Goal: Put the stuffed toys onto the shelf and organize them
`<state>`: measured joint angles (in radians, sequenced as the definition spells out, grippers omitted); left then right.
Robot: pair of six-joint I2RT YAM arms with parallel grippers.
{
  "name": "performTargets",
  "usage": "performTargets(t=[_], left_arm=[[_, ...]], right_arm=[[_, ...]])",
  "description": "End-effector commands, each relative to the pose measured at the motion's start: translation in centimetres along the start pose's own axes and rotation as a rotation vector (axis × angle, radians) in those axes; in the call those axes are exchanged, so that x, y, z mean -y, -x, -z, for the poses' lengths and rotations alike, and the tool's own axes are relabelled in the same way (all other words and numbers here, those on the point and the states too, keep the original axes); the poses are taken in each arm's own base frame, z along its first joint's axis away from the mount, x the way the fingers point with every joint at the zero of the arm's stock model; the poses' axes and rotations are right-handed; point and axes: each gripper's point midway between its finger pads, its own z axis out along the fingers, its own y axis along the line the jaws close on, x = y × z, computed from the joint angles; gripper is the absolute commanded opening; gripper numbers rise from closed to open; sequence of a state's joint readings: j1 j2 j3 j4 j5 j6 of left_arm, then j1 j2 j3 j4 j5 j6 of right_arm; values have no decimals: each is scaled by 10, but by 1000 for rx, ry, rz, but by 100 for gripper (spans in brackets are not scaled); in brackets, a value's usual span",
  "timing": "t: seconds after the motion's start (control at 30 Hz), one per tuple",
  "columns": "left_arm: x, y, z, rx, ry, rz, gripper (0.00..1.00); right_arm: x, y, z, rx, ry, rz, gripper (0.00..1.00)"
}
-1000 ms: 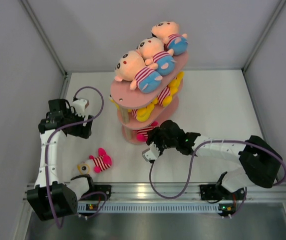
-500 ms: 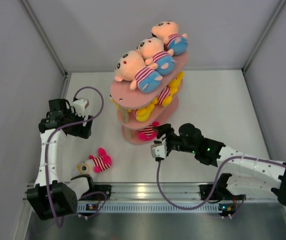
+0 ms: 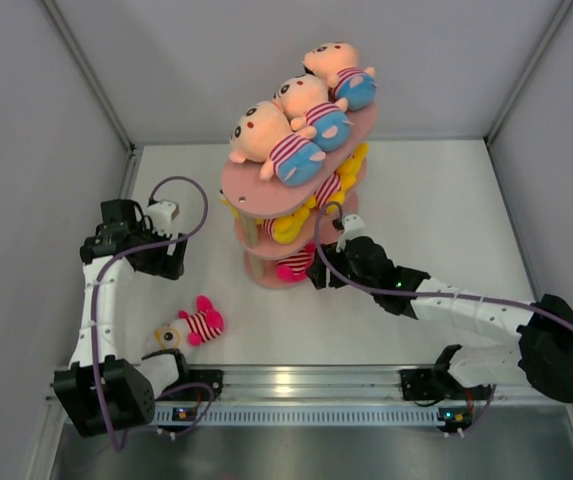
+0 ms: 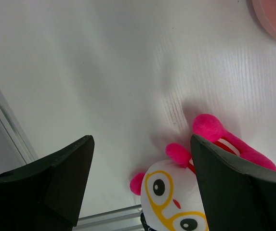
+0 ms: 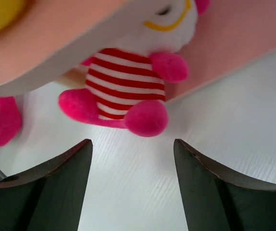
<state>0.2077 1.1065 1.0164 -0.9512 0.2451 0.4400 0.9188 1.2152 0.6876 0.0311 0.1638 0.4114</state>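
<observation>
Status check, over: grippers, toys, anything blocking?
Left gripper open, empty, hovering near loose pink toy on table. Right gripper open, empty, facing striped toy on shelf bottom tier. No obstruction seen.

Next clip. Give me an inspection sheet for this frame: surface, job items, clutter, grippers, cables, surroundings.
Surface: white table, no spills seen.
Job's things: pink shelf upright; three peach-headed dolls on the top tier; yellow toys on the middle tier; pink striped toy on the bottom tier, legs overhanging; loose pink toy lying on the table near the left arm's base.
Clutter: nothing seen.
Grippers: left gripper open, empty, above the loose pink toy; right gripper open, empty, facing the pink striped toy.
Cables: left purple cable loops free; right purple cable loops close to the shelf.
Surroundings: grey walls; metal rail along the near edge.
</observation>
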Motion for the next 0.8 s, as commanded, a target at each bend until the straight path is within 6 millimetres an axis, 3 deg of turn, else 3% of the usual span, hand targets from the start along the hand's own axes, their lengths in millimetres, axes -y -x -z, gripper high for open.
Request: performTargets(t=[0.0, 0.07, 0.1, 0.27, 0.53, 0.57, 0.77], left_arm=[[2, -2, 1, 7, 6, -1, 87], [2, -5, 0, 1, 5, -3, 87], [2, -6, 0, 1, 6, -4, 87], [2, -8, -5, -17, -1, 1, 87], [4, -7, -6, -18, -17, 1, 87], [4, -7, -6, -19, -18, 1, 87], [2, -7, -6, -21, -11, -7, 87]], right_arm=[[6, 26, -10, 112, -12, -387, 68], [16, 27, -12, 143, -34, -426, 67], [15, 36, -14, 185, -16, -432, 67], [11, 45, -23, 203, 72, -427, 64], [15, 10, -42, 84, 29, -484, 57], [14, 11, -43, 82, 37, -484, 44], [17, 22, -42, 83, 69, -325, 1]])
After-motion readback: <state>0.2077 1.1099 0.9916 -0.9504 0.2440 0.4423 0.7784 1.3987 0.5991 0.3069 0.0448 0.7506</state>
